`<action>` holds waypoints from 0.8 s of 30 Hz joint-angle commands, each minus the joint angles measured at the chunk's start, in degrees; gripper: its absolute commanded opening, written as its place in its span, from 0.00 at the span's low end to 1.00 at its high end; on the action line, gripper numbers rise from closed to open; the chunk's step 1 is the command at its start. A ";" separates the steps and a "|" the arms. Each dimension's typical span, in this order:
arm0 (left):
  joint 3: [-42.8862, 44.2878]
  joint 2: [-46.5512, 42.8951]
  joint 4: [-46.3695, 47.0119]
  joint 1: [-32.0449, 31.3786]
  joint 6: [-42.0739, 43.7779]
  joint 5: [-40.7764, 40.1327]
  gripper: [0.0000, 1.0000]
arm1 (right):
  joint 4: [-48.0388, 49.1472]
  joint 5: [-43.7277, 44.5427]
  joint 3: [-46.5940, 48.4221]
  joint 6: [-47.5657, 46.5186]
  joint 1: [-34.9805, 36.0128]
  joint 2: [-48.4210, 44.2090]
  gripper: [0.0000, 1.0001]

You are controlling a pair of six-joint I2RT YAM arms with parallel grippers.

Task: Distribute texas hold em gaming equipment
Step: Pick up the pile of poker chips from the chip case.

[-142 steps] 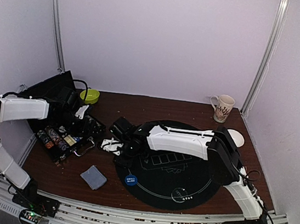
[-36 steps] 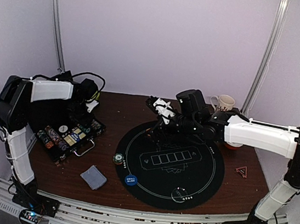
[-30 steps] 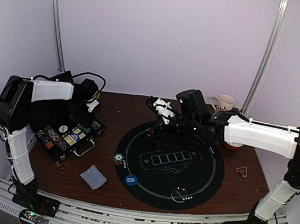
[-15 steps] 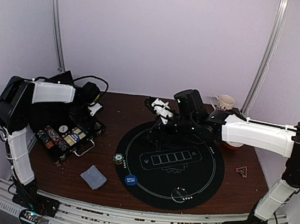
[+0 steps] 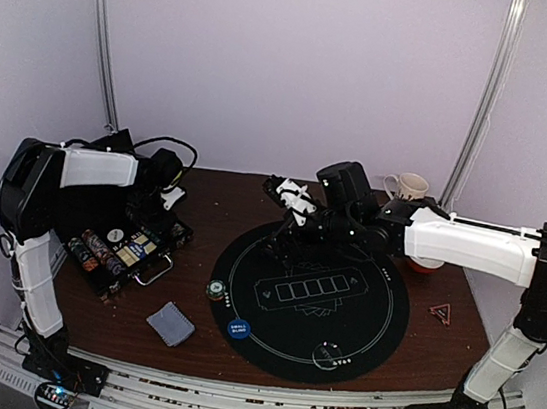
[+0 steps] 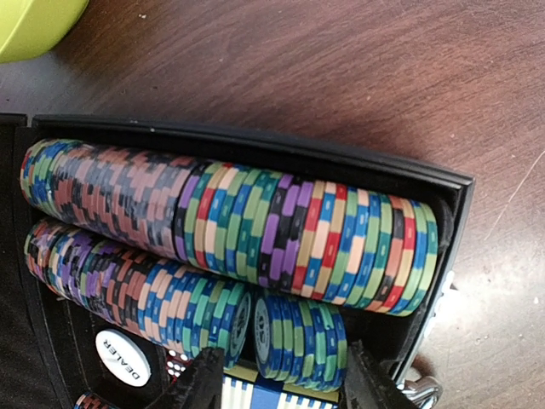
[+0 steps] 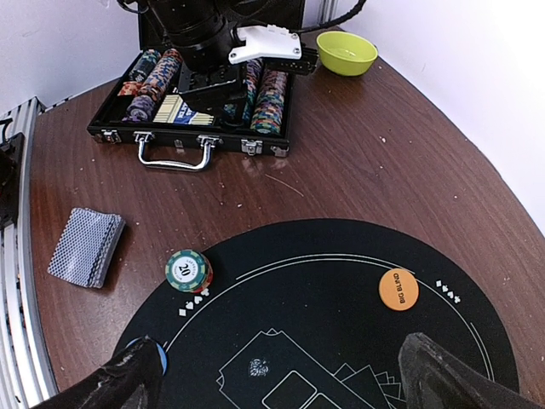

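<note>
Rows of striped poker chips (image 6: 230, 221) lie on edge in the black case (image 5: 127, 246). My left gripper (image 6: 283, 385) hangs over the case's right end, its jaws apart on either side of a short blue-green chip stack (image 6: 298, 336). A white dealer disc (image 6: 122, 358) lies beside it. My right gripper (image 7: 285, 383) hovers open over the far part of the black round mat (image 5: 359, 322), holding nothing. On the mat sit a teal chip stack (image 7: 188, 270), an orange disc (image 7: 398, 289) and a blue disc (image 5: 238, 328). A deck of cards (image 5: 170, 323) lies left of the mat.
A green bowl (image 7: 347, 52) stands behind the case. A patterned mug (image 5: 409, 187) and a red-and-white bowl (image 5: 426, 260) stand at the back right. A small red triangle (image 5: 440, 312) lies right of the mat. The case's metal handle (image 7: 173, 158) faces the mat.
My left jaws have parted over the chips in the case within the last half second. The right arm has edged slightly left above the mat's far side.
</note>
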 commanded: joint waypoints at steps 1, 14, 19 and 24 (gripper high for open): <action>-0.43 4.03 -0.51 1.82 0.47 3.29 0.52 | -0.99 0.80 1.11 -0.06 -0.45 -0.16 1.00; -0.04 0.31 -0.22 1.77 0.58 4.31 0.50 | -1.01 0.76 1.28 -0.15 -0.56 0.19 1.00; 0.19 -0.70 -0.31 1.75 0.79 0.84 0.46 | -1.00 0.45 1.45 -0.07 -0.59 0.30 1.00; 0.20 -0.86 -0.81 1.82 0.00 -1.73 0.47 | -1.17 0.37 1.45 -0.17 -0.61 0.19 1.00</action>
